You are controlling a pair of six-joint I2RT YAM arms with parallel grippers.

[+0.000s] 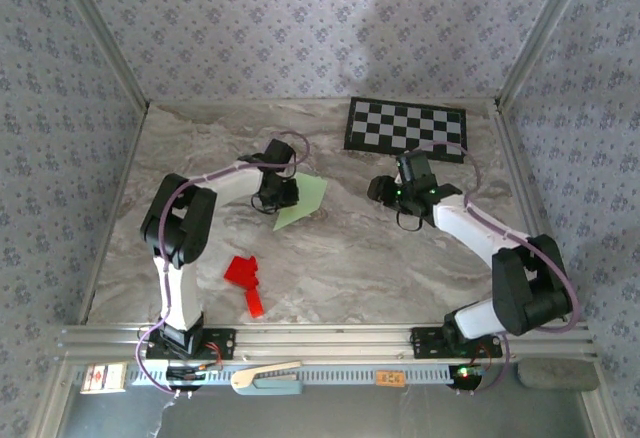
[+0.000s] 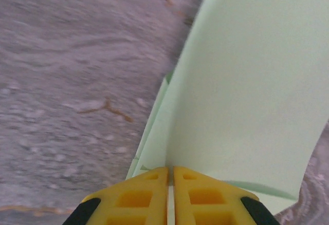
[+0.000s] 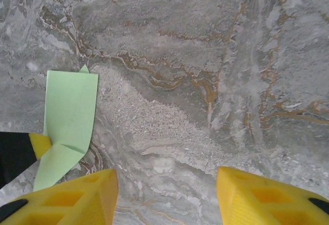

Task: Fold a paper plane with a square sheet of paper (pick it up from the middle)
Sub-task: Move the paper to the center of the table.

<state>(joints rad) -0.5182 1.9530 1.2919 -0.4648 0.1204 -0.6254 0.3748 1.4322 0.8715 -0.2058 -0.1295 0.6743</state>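
Pinching the square sheet of paper, your left gripper clamps a raised flap rising just ahead of its jaws. Your right gripper gapes, empty. Folding looks barely begun; most creases remain.

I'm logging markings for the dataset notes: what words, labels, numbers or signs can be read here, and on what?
No text is readable.
White-and-red label at the near left edge: too small to read.
Orange tag at the near edge: too small to read.
Checkerboard: plain squares, no writing.
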